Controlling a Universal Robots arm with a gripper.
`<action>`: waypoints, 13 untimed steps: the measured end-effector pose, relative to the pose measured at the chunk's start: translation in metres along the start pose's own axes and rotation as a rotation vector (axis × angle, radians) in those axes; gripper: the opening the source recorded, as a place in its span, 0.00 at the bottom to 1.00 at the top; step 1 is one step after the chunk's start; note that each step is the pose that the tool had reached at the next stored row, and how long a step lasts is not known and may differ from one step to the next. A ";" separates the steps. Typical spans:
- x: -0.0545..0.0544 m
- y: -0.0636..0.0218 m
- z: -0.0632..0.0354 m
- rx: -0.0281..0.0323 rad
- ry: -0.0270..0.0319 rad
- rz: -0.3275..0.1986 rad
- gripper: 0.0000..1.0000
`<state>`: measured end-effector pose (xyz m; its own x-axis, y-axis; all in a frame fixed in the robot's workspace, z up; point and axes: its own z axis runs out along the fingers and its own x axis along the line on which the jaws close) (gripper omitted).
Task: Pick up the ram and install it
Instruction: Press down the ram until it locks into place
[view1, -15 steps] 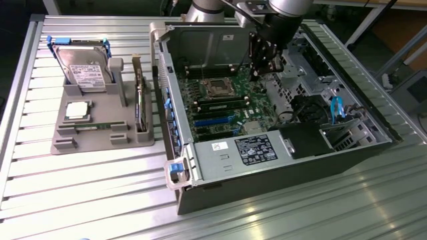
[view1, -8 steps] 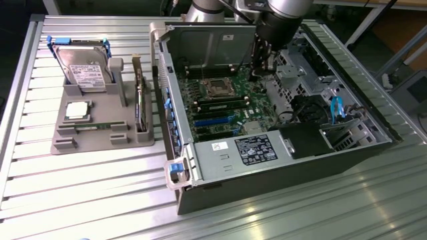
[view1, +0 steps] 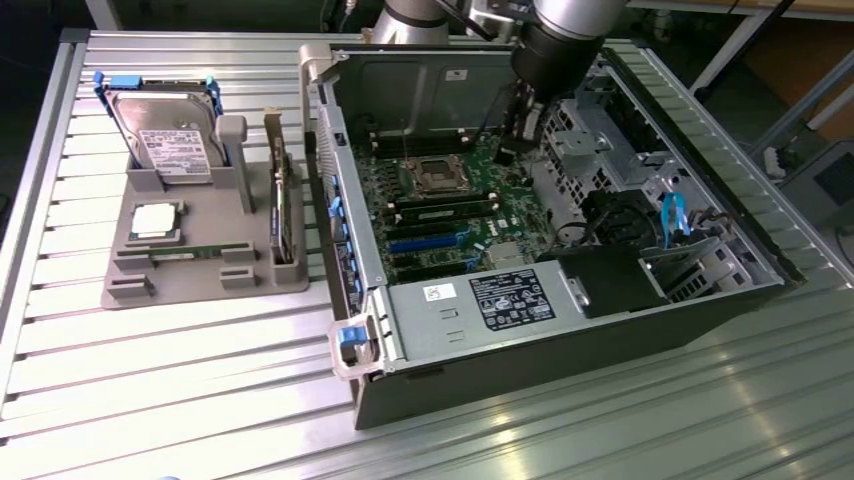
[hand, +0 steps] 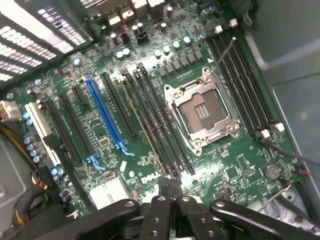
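One open computer case (view1: 400, 390) stood on the table, and one grey holder (view1: 200, 288) lay at the exterior view's left. It carried one hard drive (view1: 167, 130), one expansion card (view1: 280, 215) and one processor chip (view1: 156, 220). Of two sticks, one lay in the holder (view1: 187, 252); the ram (view1: 447, 208) looked seated beside the socket (hand: 200, 112). Our gripper (hand: 170, 187) hung just above those slots, fingers together, holding nothing.

closed jaws hover above the motherboard (hand: 150, 100) beside the empty processor socket (hand: 202, 110).
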<state>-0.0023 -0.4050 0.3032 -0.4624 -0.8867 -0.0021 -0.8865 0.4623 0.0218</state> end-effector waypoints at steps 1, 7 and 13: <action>0.000 0.0000 0.0004 0.0001 -0.0007 0.033 0.09; 0.000 0.0000 0.0034 0.0006 -0.0062 0.287 0.09; 0.000 -0.0001 0.0044 0.0011 -0.0114 0.527 0.09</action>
<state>-0.0024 -0.4050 0.2988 -0.8458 -0.5335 -0.0021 -0.5334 0.8456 0.0218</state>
